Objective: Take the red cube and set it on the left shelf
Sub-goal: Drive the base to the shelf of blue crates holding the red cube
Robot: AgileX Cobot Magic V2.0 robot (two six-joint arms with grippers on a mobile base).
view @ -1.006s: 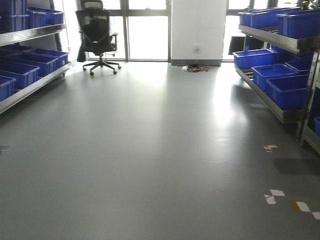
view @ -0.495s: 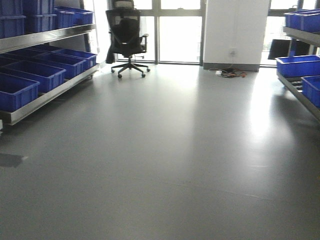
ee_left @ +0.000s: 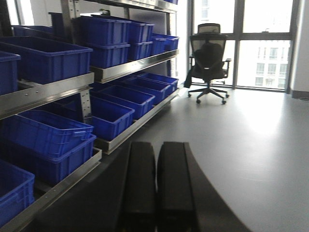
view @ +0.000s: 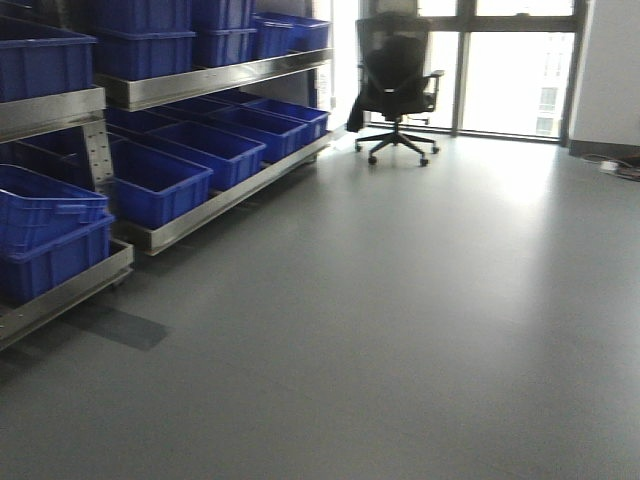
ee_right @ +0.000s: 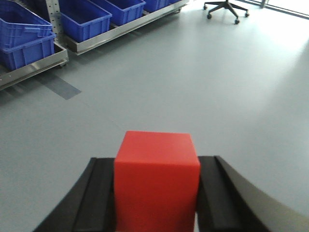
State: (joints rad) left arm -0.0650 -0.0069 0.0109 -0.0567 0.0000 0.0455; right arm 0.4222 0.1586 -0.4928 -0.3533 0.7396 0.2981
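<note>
The red cube is a plain solid-red block clamped between the black fingers of my right gripper, held above the grey floor. My left gripper is shut and empty, its two black fingers pressed together, pointing along the left shelf. That steel shelf carries several blue bins and also shows at the left of the front view. Neither gripper shows in the front view.
Blue bins fill both shelf levels on the left. A black office chair stands at the far window. A cable lies at the far right by the wall. Grey floor stretches ahead and right.
The front view has swung left: the right shelf has left the frame, the left shelf now fills the left side and is much nearer, and the chair has shifted right.
</note>
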